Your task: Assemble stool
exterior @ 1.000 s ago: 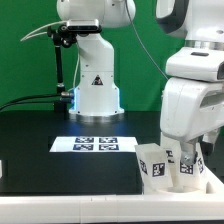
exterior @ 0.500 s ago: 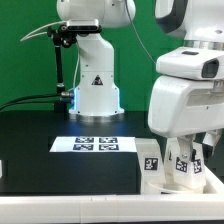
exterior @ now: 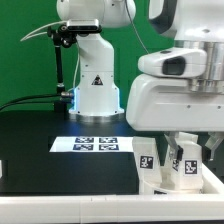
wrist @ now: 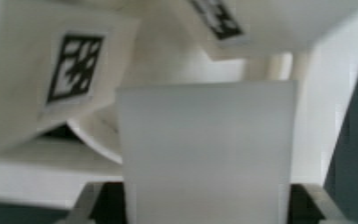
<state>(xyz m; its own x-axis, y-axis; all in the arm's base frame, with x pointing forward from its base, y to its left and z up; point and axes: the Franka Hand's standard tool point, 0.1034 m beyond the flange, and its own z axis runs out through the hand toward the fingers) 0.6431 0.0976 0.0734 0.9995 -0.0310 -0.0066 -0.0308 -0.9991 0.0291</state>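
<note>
In the exterior view the arm's white wrist housing [exterior: 180, 95] fills the exterior view's right, hanging over the black table [exterior: 40, 150]; further back stands the robot base [exterior: 97, 85], and in front of it the marker board [exterior: 96, 144] lies flat on the table; beneath the housing the gripper [exterior: 186, 148] reaches down among the stool legs [exterior: 150, 162], white tagged blocks clustered upright at the exterior view's right near the table's front edge; the fingers are partly spread, not pressed together, as can be seen from here below the housing; the wrist view shows what the exterior one cannot: a plain white block face [wrist: 208, 150] close before the lens, with a tagged leg [wrist: 73, 70] tilted just beside it, though the fingers themselves stay indistinct and blurred
</note>
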